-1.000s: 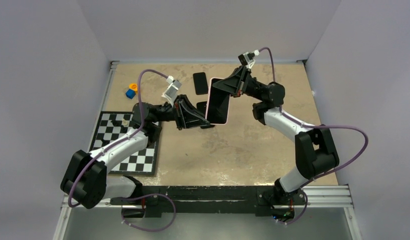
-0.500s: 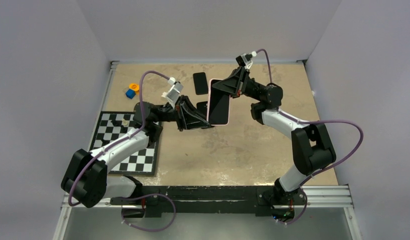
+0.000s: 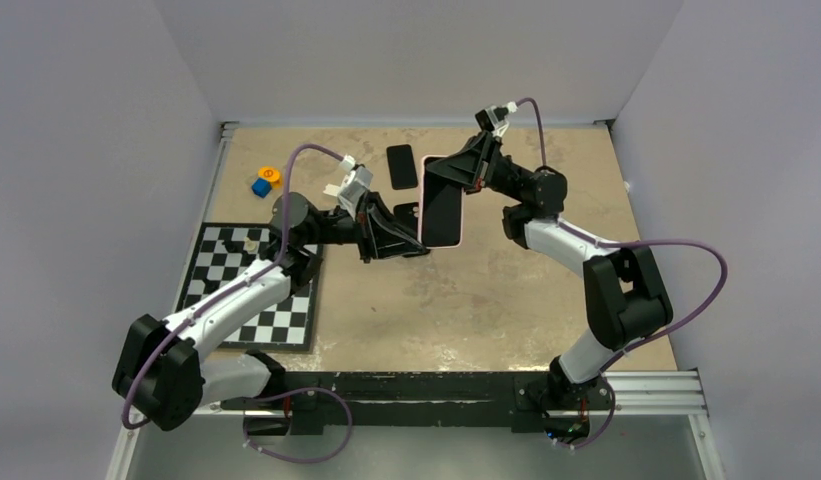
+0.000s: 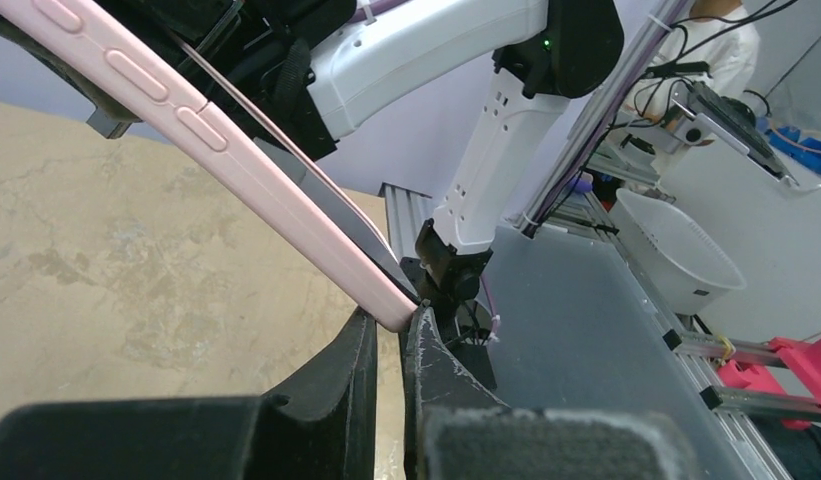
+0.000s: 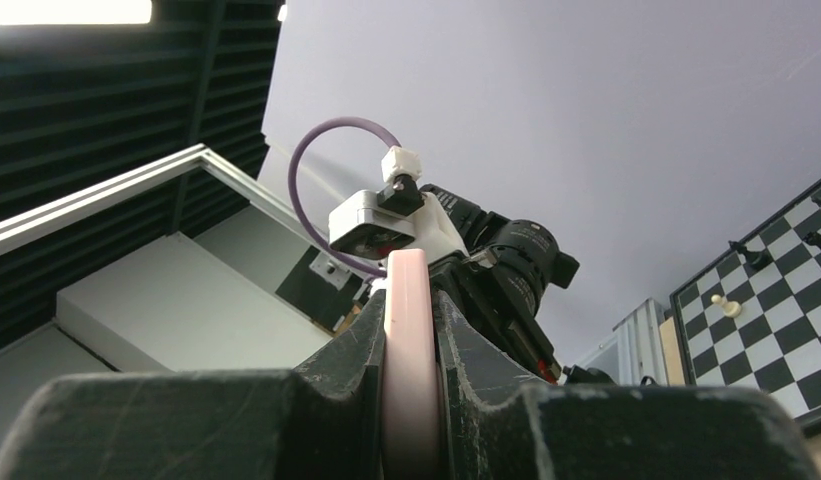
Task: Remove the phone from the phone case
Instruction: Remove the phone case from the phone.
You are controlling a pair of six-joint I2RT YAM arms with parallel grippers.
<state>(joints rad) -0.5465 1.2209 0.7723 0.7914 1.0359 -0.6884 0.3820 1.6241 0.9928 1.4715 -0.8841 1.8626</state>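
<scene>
End effector on the right arm (image 5: 408, 385) is clamped on the phone case (image 5: 407, 300). The pink rim fills the gap between both fingers (image 5: 346, 370) in the right wrist view. Left end effector (image 4: 391, 338) is closed to a narrow slot. The case's lower corner is pinched at its tips, with the fingers (image 4: 338, 372) touching it on either side.

Case is pale pink with a rounded edge and raised side-button bumps. In the left wrist view a thin grey slab runs along the rim; cannot tell whether that is the phone lifting out.

In the top view the case is held off the counter (image 3: 506, 300), upper middle of frame. The right end effector (image 3: 454, 172) is on its upper end and the left end effector (image 3: 420, 246) on its lower left corner. The phone (image 3: 441, 212) shows as a dark face inside the pink border, still seated.

A second black phone (image 3: 401, 166) lies flat on the counter just left of it. Chessboard (image 3: 248, 290), blue cube (image 3: 260, 187) and orange piece (image 3: 267, 173) sit at left.

Versus a second ago, the case's lower end has swung slightly right, so it stands straighter in frame with less pink showing. The left wrist has barely moved and its elbow has dropped toward lower left. The right arm has barely changed.
</scene>
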